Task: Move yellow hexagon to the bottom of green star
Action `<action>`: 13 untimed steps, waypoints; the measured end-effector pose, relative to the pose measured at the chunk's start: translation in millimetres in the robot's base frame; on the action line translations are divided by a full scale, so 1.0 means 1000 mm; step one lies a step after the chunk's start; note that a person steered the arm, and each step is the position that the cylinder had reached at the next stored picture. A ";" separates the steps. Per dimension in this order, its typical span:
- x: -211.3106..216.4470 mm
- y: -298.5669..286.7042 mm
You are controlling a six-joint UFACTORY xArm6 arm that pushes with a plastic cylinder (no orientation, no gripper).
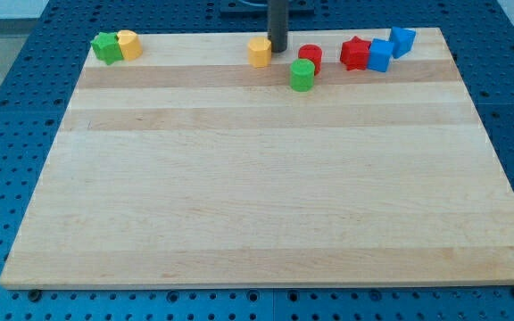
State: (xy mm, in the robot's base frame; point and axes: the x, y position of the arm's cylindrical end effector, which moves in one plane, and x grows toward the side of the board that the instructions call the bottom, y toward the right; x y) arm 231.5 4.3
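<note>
tip: my tip (277, 48), bare rod grasping nothing, touches yellow hexagon block (259, 52) on its right, top edge.
goal: green star block (106, 47), top-left corner, far left.

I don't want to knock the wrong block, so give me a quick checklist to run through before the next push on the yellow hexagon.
1. Target found: yellow hexagon near the view's top centre. Ok.
2. My tip placed: close against the hexagon's right side. Ok; actual contact, cannot tell.
3. Goal found: green star at the top left. Ok.
4. Spot below the star free. Ok.
5. Yellow block touches the star's right side; a straight leftward push could hit it. Not ok.
6. Green cylinder and red cylinder lie right of my tip, off the path. Ok.
</note>
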 end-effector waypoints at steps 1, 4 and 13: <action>0.020 -0.018; 0.046 -0.096; 0.079 -0.246</action>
State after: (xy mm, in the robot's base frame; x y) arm 310.8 -242.1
